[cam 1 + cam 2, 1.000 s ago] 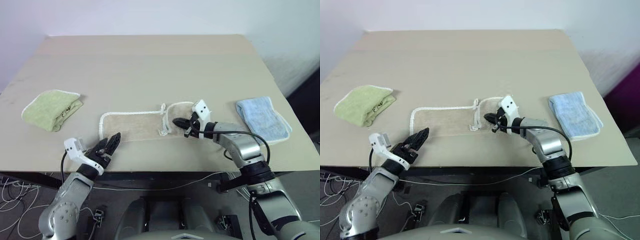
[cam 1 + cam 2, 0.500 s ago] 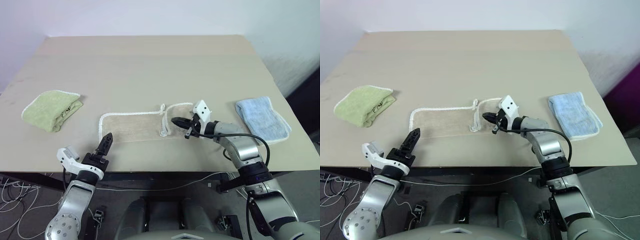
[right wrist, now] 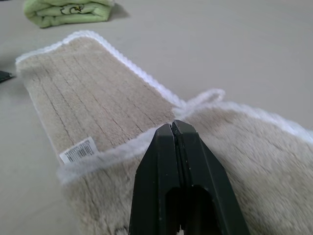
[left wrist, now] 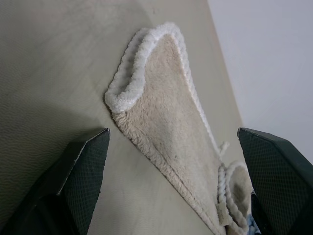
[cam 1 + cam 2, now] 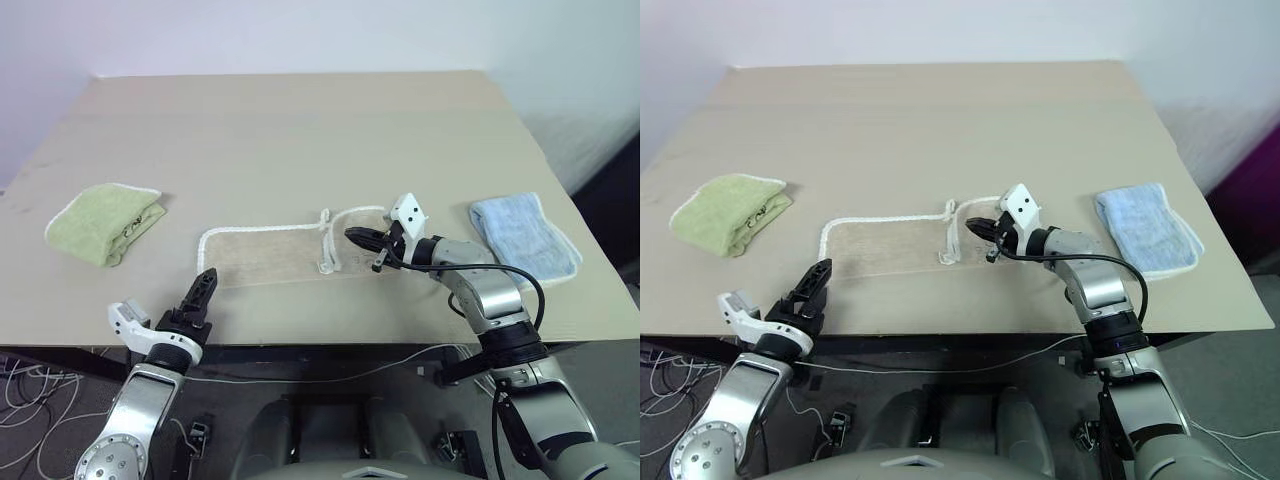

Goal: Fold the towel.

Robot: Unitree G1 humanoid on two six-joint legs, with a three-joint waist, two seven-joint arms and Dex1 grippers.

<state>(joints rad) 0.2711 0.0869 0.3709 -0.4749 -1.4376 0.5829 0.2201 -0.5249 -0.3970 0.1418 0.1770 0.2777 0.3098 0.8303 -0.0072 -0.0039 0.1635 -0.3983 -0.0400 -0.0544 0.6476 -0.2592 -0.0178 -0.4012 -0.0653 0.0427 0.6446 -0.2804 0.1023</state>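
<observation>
The beige towel (image 5: 262, 255) with white corded edging lies flat along the table's near middle. Its right end is doubled back over itself in a raised fold (image 5: 340, 228). My right gripper (image 5: 352, 236) hovers just over that fold, shut, with no cloth seen between its fingers (image 3: 178, 161). A barcode label (image 3: 78, 149) shows on the towel's flat part. My left gripper (image 5: 205, 285) is open at the table's front edge, just short of the towel's left near corner. In the left wrist view that corner (image 4: 122, 95) curls up between the wide-apart fingers (image 4: 88, 166).
A folded light-green towel (image 5: 105, 220) lies at the left of the table (image 5: 300, 130). A folded light-blue towel (image 5: 525, 238) lies at the right. A black cable runs along my right arm, and more cables hang below the front edge.
My left wrist has rolled, so its fingers now stand edge-on and its white camera mount has swung down to the left. The right gripper has risen slightly over the fold.
</observation>
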